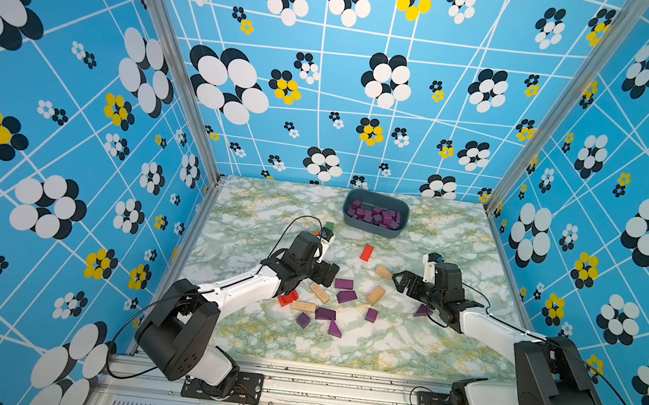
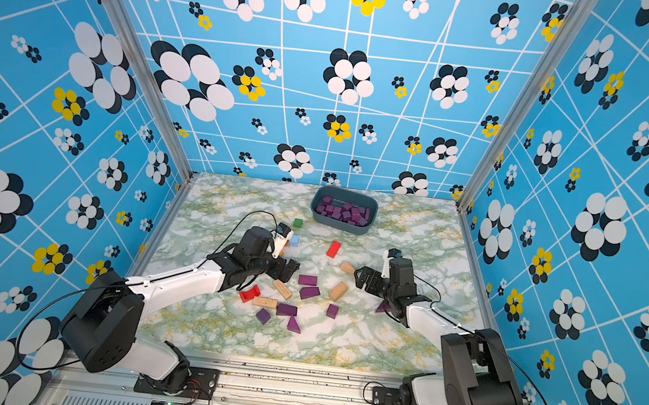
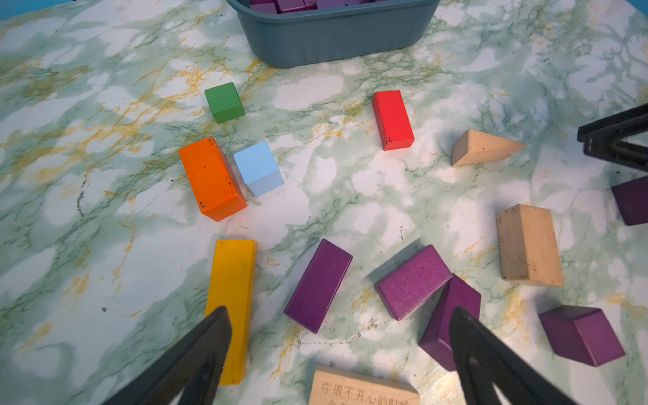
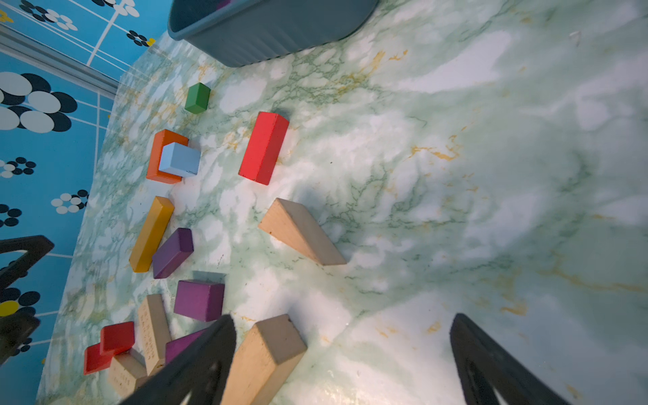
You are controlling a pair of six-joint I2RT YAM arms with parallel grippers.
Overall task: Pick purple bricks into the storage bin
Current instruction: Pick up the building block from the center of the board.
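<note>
The storage bin (image 1: pixel 375 215) (image 2: pixel 343 210), dark blue-grey, stands at the back of the marbled table with many purple bricks (image 1: pixel 374 213) inside. Several loose purple bricks lie mid-table, among them a bar (image 1: pixel 344 284), a slanted block (image 1: pixel 346 296), a cube (image 1: pixel 371 314) and a wedge (image 1: pixel 334 329). One more (image 1: pixel 423 310) shows partly under my right arm. My left gripper (image 1: pixel 325 273) (image 3: pixel 340 312) hangs open and empty, with purple bars (image 3: pixel 318 285) (image 3: pixel 413 280) just ahead of its fingers. My right gripper (image 1: pixel 403 281) (image 4: pixel 343 319) is open and empty, beside a tan block (image 4: pixel 266 354).
Other blocks are scattered around: a red bar (image 1: pixel 367 252), green cube (image 1: pixel 329 226), tan wedge (image 1: pixel 383 271), tan bars (image 1: pixel 319 292), a red notched piece (image 1: pixel 287 298). An orange block (image 3: pixel 210 179), light blue cube (image 3: pixel 259 168) and yellow bar (image 3: pixel 231 298) lie near my left gripper.
</note>
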